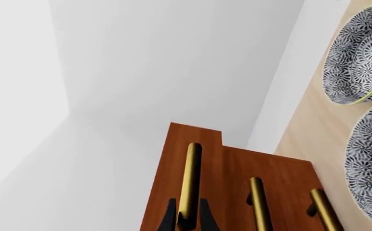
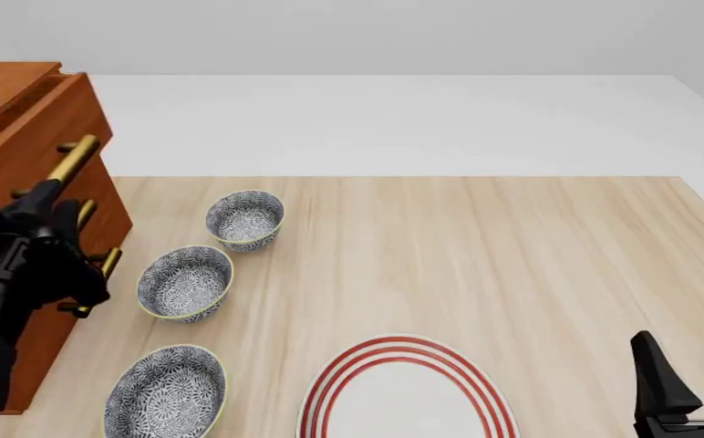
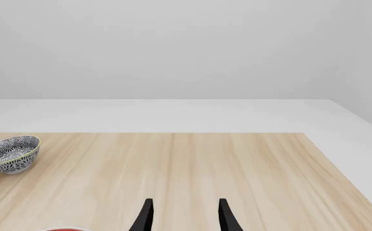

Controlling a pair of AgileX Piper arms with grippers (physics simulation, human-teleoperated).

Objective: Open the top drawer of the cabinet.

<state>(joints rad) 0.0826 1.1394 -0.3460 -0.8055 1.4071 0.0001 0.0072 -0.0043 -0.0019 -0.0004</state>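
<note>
The cabinet (image 2: 42,351) stands at the table's left edge, its drawers facing right. Its top drawer (image 2: 54,114) juts out a little beyond the two lower ones; in the left wrist view the top drawer (image 1: 208,163) steps forward of the other fronts. My left gripper (image 2: 48,192) is shut on the top drawer's brass bar handle (image 2: 72,157). Up close, the left gripper (image 1: 187,216) has a black finger on each side of that handle (image 1: 190,178). My right gripper (image 2: 689,388) hangs open and holds nothing near the front right corner; the right wrist view shows the right gripper (image 3: 184,216) over bare wood.
Three patterned bowls (image 2: 245,219) (image 2: 185,281) (image 2: 165,394) sit in a row just right of the cabinet. A white plate with red rings (image 2: 407,392) lies at the front centre. The two lower brass handles (image 1: 260,204) (image 1: 324,209) sit beside the gripped one.
</note>
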